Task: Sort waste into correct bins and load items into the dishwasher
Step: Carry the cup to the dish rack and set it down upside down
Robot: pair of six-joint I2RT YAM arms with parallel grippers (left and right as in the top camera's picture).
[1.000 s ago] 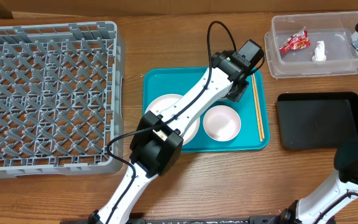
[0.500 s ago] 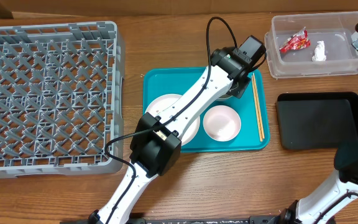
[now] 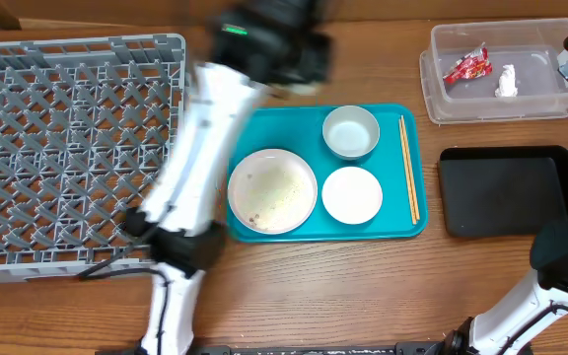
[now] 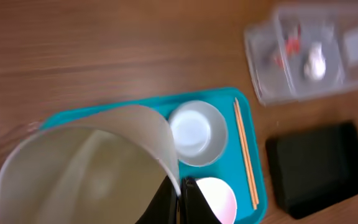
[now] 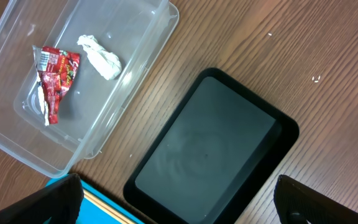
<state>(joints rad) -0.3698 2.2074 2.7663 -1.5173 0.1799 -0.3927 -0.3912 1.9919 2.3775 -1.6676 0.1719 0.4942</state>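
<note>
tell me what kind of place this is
Likely a lab table set up as a mock dish-clearing station: a grey dish rack, a teal tray of used dishes, and a clear tub holding rubbish.

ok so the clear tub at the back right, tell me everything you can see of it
Clear rectangular plastic tub with rounded corners and a lip round the top; open, no lid in view. It sits upright and flat on the wooden table at the far right, just behind the black tray, with a gap between them. On its floor lie a crinkled red wrapper and a crumpled white tissue, apart; the rest is bare.
</note>
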